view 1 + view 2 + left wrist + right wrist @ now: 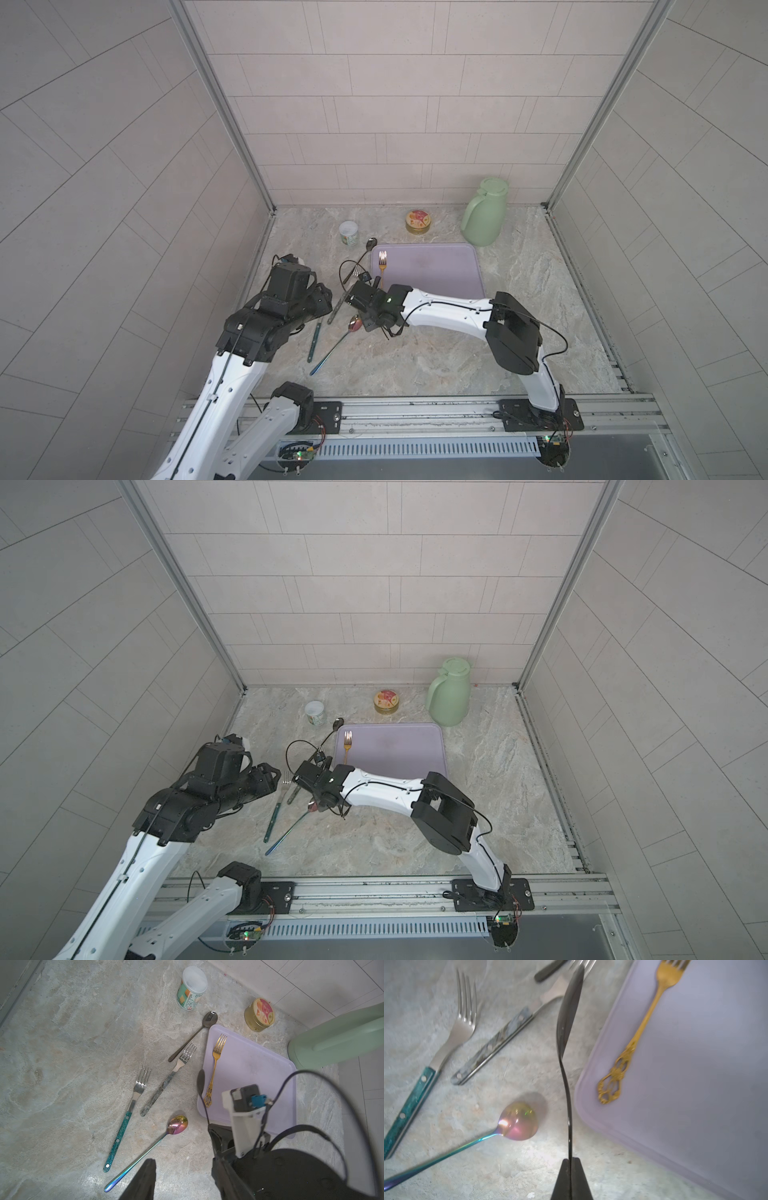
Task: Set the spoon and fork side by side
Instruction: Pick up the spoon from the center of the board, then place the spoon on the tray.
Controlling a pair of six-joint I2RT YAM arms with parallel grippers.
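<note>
While my right gripper [571, 1162] clamps the black spoon [569, 1007] beside the tray [695, 1105] edge | left gripper [182, 1169] gapes | cup [191, 991] label unreadable

The tray [255, 1068] is recorded as plain lavender. The gold fork [218, 1049] is marked by an ornate openwork handle. The black spoon [568, 1012] is found uniformly dark; the long spoon [519, 1121] is rated rainbow-iridescent. The teal-handled fork [133, 1101] is logged as speckled, the grey-handled fork [166, 1082] as marbled. The jug [484, 220] is noted pale green, the table [62, 1053] veined grey-beige.
</note>
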